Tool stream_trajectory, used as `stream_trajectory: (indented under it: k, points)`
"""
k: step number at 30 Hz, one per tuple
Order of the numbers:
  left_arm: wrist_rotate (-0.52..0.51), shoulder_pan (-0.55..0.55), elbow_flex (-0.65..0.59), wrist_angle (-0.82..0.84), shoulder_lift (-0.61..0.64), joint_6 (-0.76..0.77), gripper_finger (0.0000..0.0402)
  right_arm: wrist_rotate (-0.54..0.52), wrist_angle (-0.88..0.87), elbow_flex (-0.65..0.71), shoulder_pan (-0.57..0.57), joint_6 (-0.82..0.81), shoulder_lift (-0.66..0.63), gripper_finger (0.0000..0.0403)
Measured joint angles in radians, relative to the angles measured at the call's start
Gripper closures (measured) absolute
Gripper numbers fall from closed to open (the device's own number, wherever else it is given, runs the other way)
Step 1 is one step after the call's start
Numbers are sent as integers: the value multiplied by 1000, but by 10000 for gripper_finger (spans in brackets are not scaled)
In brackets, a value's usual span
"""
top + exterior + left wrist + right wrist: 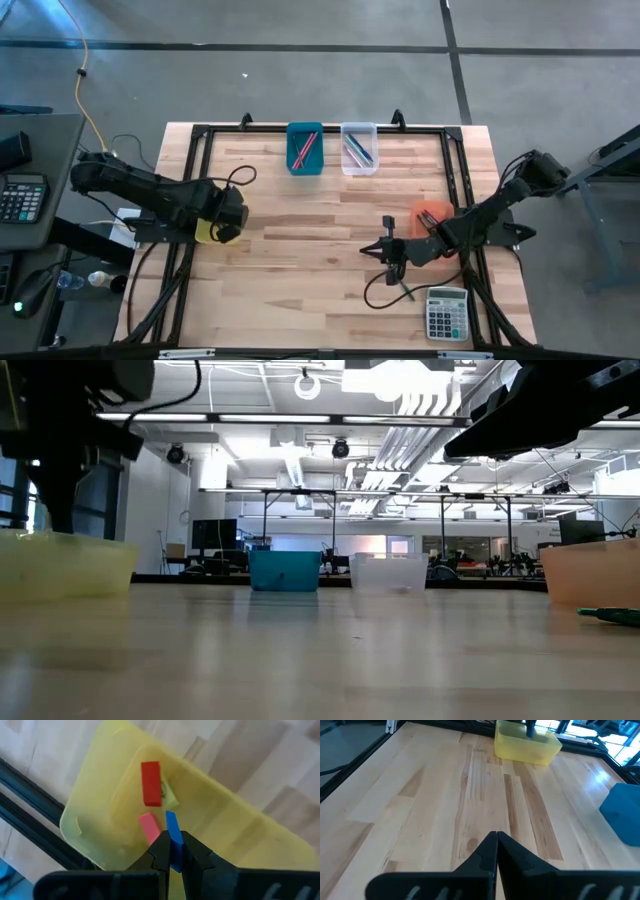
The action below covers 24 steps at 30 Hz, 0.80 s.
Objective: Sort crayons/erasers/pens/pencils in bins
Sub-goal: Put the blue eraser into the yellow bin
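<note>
A blue eraser point(173, 832) is sitting pinched between the left gripper's point(173, 851) two dark fingers, its free end poking out past the fingertips over the yellow bin point(95, 805). Just beyond the fingertips, inside that bin, a pink eraser point(149, 827) is lying nearest and a red eraser point(151, 783) farther on; only the left wrist view is showing these, since from overhead the arm is covering most of the yellow bin point(207, 232). The high view alone is showing thin sticks lying in the teal bin point(305, 148) and the clear bin point(359, 147), while the orange bin point(432, 213) beside the right arm is showing in the low view too. The right gripper point(496, 843) is hanging with its fingers pressed shut on nothing, the bare table point(445, 805) stretching ahead of them toward the yellow bin across it. A grey calculator point(447, 313) is resting near the right arm. The table is pale planked wood with a dark frame around it; the bins are translucent plastic with rounded corners. The low view is looking across into a bright hall with ceiling pipes.
</note>
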State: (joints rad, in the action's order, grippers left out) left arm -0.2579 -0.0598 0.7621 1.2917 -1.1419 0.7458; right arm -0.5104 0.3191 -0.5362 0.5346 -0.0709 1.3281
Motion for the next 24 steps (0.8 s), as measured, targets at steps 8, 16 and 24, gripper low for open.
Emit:
stream_trajectory:
  k: [8,16,24]
  points:
    - [42,171,-82,-100,0,-124,392,7,0,0,0,0,0,403]
    - [70,300,-118,-141,0,-192,386,7,0,0,0,0,0,403]
    - [70,317,-117,-153,-1,-192,339,6,0,0,0,0,0,403]
